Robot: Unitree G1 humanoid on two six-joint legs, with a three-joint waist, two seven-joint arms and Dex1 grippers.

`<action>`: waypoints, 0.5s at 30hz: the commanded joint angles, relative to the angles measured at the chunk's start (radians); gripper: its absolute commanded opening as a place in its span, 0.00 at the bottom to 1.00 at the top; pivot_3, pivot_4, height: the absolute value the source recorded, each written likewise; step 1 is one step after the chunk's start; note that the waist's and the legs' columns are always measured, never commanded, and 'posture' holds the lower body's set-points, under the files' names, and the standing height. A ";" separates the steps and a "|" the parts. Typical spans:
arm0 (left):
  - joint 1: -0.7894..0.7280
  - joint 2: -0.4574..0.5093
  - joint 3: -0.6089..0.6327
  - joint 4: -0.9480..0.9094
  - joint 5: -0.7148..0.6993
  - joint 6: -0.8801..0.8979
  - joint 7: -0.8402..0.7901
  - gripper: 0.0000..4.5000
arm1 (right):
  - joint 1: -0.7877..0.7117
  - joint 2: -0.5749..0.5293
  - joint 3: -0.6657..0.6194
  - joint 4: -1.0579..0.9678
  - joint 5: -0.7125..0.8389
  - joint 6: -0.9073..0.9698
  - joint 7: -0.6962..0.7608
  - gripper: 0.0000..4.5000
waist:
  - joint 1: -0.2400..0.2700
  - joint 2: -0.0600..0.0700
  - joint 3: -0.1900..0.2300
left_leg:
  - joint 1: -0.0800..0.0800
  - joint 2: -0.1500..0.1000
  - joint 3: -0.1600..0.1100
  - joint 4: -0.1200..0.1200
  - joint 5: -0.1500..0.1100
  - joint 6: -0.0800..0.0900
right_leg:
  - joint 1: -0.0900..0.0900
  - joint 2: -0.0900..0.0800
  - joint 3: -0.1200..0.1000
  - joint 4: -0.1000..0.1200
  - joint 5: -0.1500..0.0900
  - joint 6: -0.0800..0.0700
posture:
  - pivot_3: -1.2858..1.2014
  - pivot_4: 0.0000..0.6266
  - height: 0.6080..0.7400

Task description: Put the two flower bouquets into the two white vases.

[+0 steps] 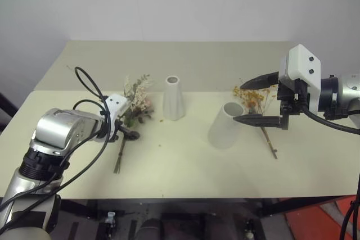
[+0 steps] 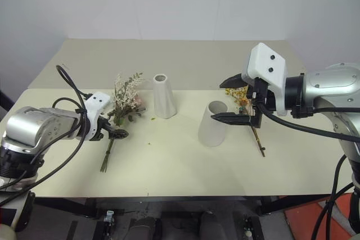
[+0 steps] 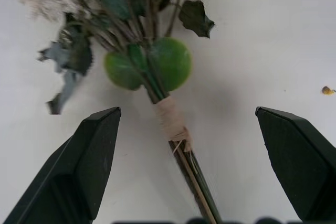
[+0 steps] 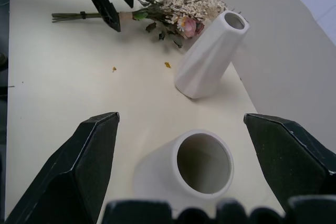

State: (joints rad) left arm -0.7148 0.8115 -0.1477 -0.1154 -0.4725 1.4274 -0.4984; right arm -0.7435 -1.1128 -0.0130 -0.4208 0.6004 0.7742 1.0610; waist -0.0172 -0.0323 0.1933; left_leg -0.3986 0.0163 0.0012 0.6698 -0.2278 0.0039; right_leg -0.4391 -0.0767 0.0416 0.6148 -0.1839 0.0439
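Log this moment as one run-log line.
left gripper: open, straddling rose bouquet stems | right gripper: open, above wide vase | vases empty

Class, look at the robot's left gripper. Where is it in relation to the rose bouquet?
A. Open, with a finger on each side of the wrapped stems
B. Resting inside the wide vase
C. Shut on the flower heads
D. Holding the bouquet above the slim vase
A: in the left wrist view the left gripper is open, and the wrapped stems of the rose bouquet lie on the table between its fingers.
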 commanded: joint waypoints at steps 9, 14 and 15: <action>-0.051 -0.042 -0.003 0.082 0.049 -0.008 0.000 0.73 | -0.024 0.008 -0.017 -0.003 -0.016 0.003 -0.010 1.00 | 0.001 0.000 0.000 | -0.001 0.000 -0.001 0.001 0.000 0.000 | 0.000 0.000 0.000 0.000 0.000 0.000 | 0.52 0.24 1.00; -0.054 -0.055 -0.003 0.090 0.057 -0.015 -0.001 0.37 | -0.024 0.009 -0.014 0.000 -0.024 0.003 -0.013 1.00 | 0.001 0.000 0.000 | -0.001 0.000 -0.001 0.001 0.000 0.000 | 0.000 0.000 0.000 0.000 0.000 0.000 | 0.52 0.24 1.00; -0.053 -0.057 -0.003 0.092 0.061 -0.019 0.001 0.30 | -0.023 0.009 -0.014 0.000 -0.025 0.002 -0.013 1.00 | 0.001 0.000 0.000 | -0.001 0.000 -0.001 0.001 0.000 0.000 | 0.000 0.000 0.000 0.000 0.000 0.000 | 0.52 0.24 1.00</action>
State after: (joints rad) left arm -0.7460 0.7549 -0.1721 -0.0209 -0.4281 1.4225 -0.4958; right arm -0.7435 -1.1037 -0.0112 -0.4179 0.5857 0.7743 1.0601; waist -0.0157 -0.0324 0.1932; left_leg -0.3993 0.0161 0.0006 0.6711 -0.2278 0.0040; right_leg -0.4391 -0.0768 0.0415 0.6150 -0.1836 0.0441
